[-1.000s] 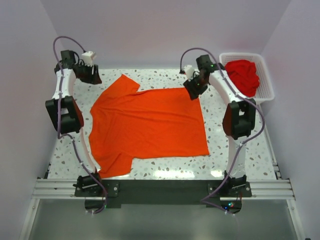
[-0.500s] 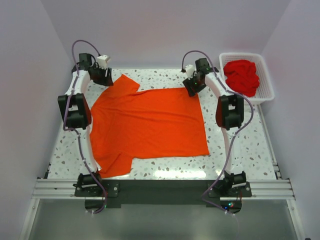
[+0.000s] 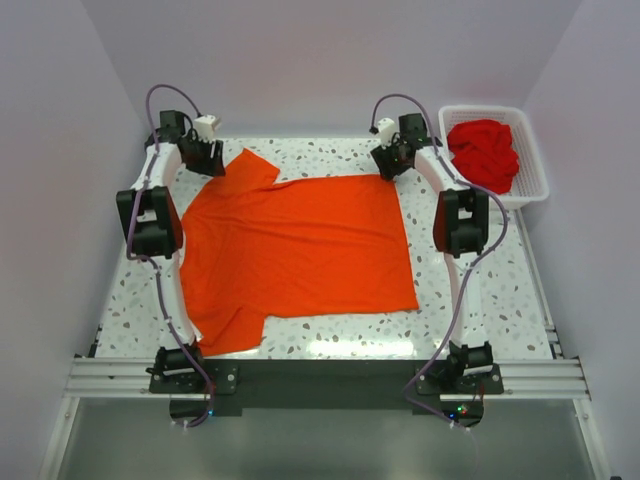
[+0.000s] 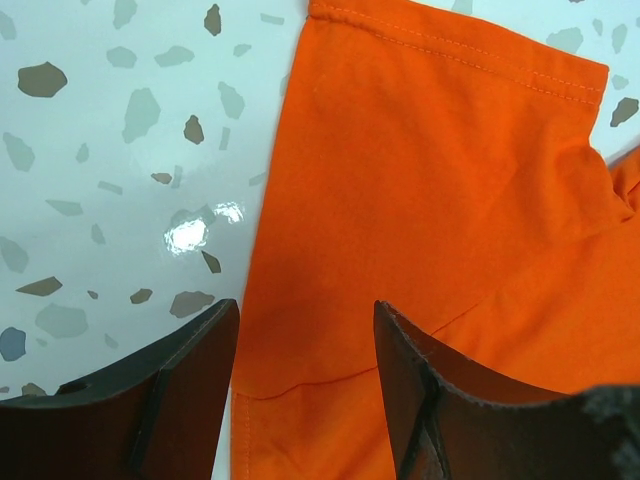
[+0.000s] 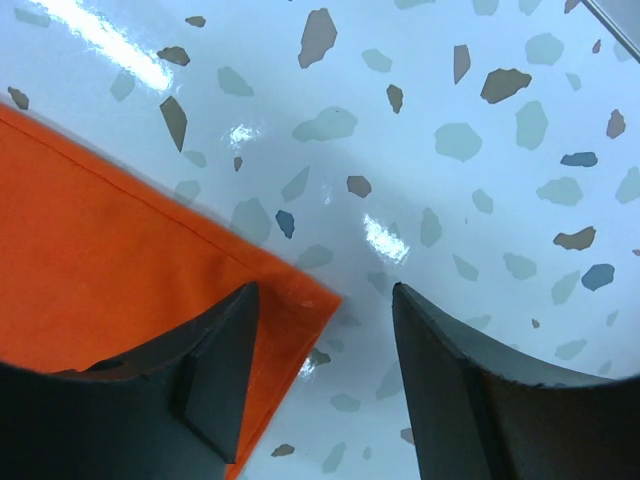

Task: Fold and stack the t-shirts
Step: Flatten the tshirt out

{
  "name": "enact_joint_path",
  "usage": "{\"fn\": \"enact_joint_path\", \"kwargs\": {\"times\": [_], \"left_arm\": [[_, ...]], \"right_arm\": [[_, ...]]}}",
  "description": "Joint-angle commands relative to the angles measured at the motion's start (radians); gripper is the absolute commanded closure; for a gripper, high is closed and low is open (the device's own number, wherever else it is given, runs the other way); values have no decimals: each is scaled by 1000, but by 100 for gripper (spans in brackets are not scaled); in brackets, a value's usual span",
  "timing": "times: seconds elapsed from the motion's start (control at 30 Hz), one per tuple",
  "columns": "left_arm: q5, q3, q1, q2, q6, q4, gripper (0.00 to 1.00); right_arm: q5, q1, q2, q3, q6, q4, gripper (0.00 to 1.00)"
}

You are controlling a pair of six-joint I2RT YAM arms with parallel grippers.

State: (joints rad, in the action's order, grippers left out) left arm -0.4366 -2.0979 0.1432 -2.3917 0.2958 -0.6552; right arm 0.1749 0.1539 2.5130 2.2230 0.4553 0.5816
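A bright orange-red t-shirt (image 3: 295, 245) lies spread flat on the speckled table, sleeves toward the left and hem toward the right. My left gripper (image 3: 212, 163) hovers open at the far sleeve (image 4: 440, 180). The sleeve's edge lies between the gripper's fingers (image 4: 305, 312). My right gripper (image 3: 389, 168) is open at the far corner of the hem. That corner (image 5: 300, 295) sits between its fingers (image 5: 325, 292), untouched by the right one. Deeper red t-shirts (image 3: 484, 152) lie crumpled in the basket.
A white lattice basket (image 3: 537, 165) stands at the far right corner of the table. Walls close in on the left, back and right. Bare speckled tabletop (image 3: 480, 320) shows to the right of the shirt and along the near edge.
The left arm has come down to the sleeve. The right gripper has opened wider and drawn back to the hem's corner.
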Motion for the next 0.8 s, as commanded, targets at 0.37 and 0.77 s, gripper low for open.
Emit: {"fn": "enact_joint_path", "kwargs": {"times": [0.37,0.77], "left_arm": [[62,-63,-4,-73,-29,26,37],[167,-139,-83,-156,82,-4,42]], "right_arm": [[98,-13,81,93,19,27,60],[140,-13,66,78,82,61,100]]}}
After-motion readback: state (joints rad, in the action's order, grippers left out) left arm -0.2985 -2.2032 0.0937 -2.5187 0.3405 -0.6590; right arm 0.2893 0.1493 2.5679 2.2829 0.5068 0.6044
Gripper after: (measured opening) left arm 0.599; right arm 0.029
